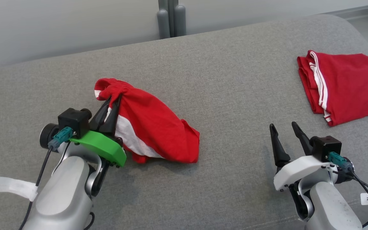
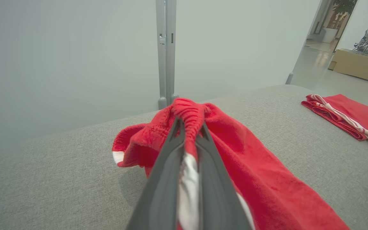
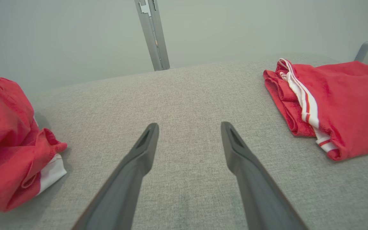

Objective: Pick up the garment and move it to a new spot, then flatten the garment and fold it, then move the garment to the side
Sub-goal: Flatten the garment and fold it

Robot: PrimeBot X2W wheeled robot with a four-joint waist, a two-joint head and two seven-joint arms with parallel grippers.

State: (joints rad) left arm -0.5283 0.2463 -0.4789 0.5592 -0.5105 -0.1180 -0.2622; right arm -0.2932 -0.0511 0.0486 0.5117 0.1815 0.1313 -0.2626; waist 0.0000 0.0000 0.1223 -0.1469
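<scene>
Underneath it all, a grey cushion (image 1: 222,80), wide and flat, likely chosen as soft ground for spreading cloth. At 9 o'clock from its middle, the garment (image 1: 152,124): red with a white panel, bunched into a slack cone, gathered waistband raised at 11 o'clock of the heap, tail trailing toward 4 o'clock and resting on the cushion. Reads as the first step in hand, the pick-up for the move to a new spot; nothing flattened or folded yet. At 2 o'clock, near the cushion's right edge, a folded pile (image 1: 347,86) of red cloth with white stripes, well apart from the garment, probably set aside there to leave the middle free. Next, the left gripper (image 1: 113,98), clamped tight on the garment's waistband, with red elastic and a strip of white squeezed between the two dark fingers in the left wrist view. Grips the firm band rather than loose fabric, probably so that the rest hangs down and opens under its own weight. At 4 o'clock, the right gripper (image 1: 283,125), fingers spread wide with nothing between, hovering over bare cushion between garment and pile, seemingly waiting to catch a second corner. Last, at 12 o'clock beyond the far edge, a slim grey post (image 1: 171,19).
</scene>
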